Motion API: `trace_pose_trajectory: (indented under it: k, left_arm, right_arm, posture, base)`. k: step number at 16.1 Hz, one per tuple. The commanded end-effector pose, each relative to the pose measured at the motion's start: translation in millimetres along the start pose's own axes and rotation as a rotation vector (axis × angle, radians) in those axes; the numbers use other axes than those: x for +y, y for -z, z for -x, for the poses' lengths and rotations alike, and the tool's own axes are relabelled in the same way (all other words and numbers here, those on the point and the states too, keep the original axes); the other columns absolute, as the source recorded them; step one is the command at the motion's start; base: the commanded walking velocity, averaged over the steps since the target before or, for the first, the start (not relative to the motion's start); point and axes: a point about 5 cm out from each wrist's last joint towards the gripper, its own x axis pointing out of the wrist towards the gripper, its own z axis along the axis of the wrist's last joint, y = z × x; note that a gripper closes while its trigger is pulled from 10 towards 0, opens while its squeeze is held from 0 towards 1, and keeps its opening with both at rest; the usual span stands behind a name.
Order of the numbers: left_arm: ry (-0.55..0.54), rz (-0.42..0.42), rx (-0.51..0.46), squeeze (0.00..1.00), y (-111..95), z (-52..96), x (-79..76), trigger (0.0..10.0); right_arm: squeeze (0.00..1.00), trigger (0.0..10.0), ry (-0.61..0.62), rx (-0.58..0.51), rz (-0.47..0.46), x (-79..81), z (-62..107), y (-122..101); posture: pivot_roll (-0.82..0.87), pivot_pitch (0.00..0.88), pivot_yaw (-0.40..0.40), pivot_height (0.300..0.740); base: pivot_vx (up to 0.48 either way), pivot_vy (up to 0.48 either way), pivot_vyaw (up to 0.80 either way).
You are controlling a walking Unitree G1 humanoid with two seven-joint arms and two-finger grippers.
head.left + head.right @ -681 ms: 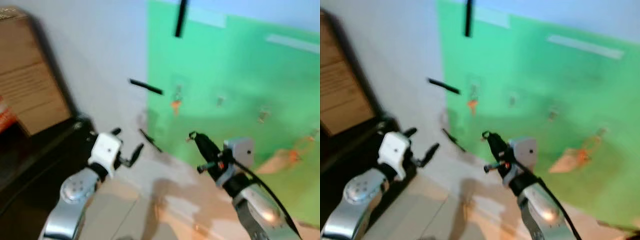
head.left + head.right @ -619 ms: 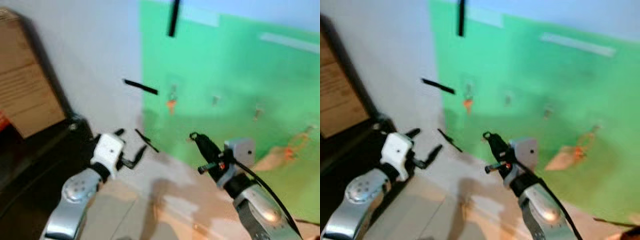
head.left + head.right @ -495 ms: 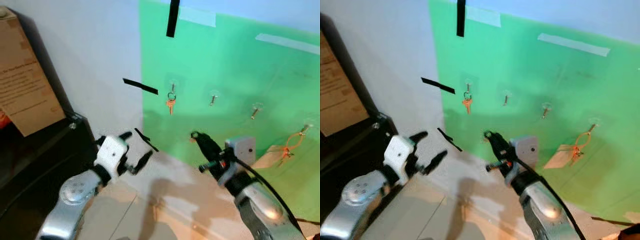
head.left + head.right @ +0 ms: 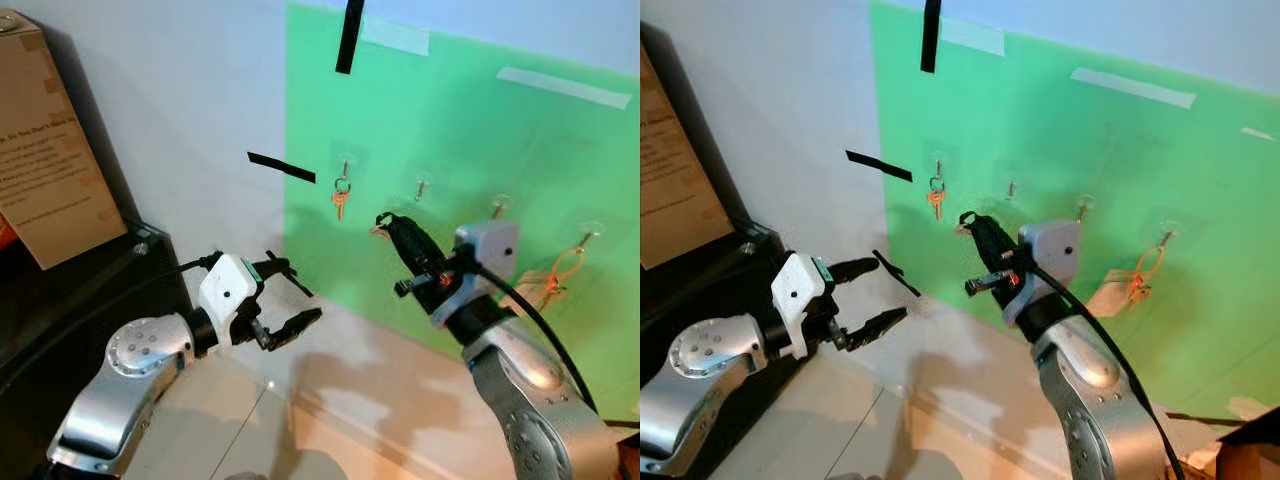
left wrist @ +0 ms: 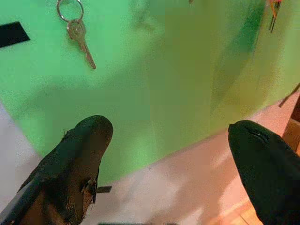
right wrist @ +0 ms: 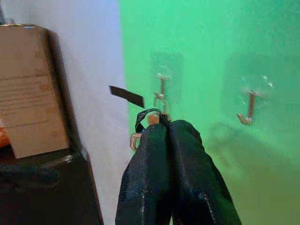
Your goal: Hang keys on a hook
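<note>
right pincer [image 4: 385,222]: centre of the left eye view, raised in front of the green sheet [image 4: 480,150]; fingers pressed together, pinching a small key ring [image 6: 149,114] at the tips, ring poking out above the fingertips in the right wrist view.
key ring: held up just below the row of hooks; closest to the second hook [image 4: 423,184], not on it.
left pincer [image 4: 292,293]: lower left of centre in the left eye view, held out towards the wall; fingers spread wide, nothing between them.
hung key [image 4: 341,196]: on the first hook [image 4: 345,165], upper centre of the left eye view; ring over the hook, key hanging straight down against the green sheet; also upper left of the left wrist view.
other hooks: third hook [image 4: 498,206] bare, right of centre; fourth hook [image 4: 588,233] at the right edge carries an orange loop with a tan tag [image 4: 550,277].
green sheet: taped to the white wall, covers the upper right of the left eye view.
black tape strips: vertical strip [image 4: 349,36] at top centre over the sheet's edge; short strip [image 4: 281,167] on the white wall left of the hung key.
cardboard box [image 4: 48,140]: upper left of the left eye view, standing on a dark table [image 4: 60,300] against the wall.
</note>
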Motion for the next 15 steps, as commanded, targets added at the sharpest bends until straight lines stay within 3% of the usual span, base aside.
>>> trace_pose_trajectory:
  k: [1, 15]
  left_arm:
    - [0.003, 0.005, 0.002, 0.0, -0.2, 3.7, 1.3, 10.0]
    - [0.04, 0.013, -0.021, 0.0, -16.8, -0.5, 3.8, 10.0]
  right_arm:
    - [0.0, 10.0, 0.033, 0.001, 0.0, -5.6, -1.4, -1.9]
    - [0.0, 10.0, 0.157, -0.038, -0.014, -24.1, -11.6, -16.4]
  posture:
    - [-0.06, 0.0, -0.026, 0.74]
    - [-0.06, 0.0, -0.031, 0.74]
  base:
    - [0.0, 0.0, 0.0]
    - [0.0, 0.0, 0.0]
